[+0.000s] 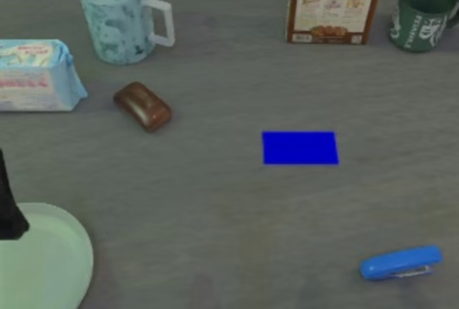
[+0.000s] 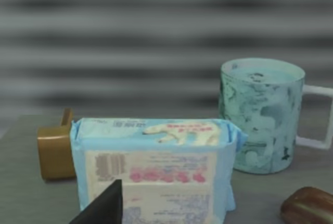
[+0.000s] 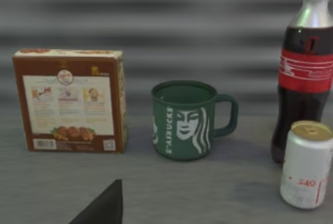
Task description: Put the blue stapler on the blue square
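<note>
The blue stapler (image 1: 400, 262) lies near the front right corner of the table, its length running left to right, with a silver strip along its near side. The blue square (image 1: 300, 148) is a flat patch a little right of the table's middle, well apart from the stapler, with nothing on it. My left arm (image 1: 8, 205) sits at the left edge beside a pale green plate (image 1: 50, 266). My right arm is out of the top view. Neither wrist view shows the stapler or the square.
At the back stand a marbled teal mug (image 1: 118, 11), a brown biscuit box (image 1: 333, 4) and a green mug (image 1: 423, 15). A tissue pack (image 1: 36, 74) and a brown lump (image 1: 142, 105) lie at the left. A cola bottle (image 3: 307, 68) and a can (image 3: 307, 164) stand beside the green mug.
</note>
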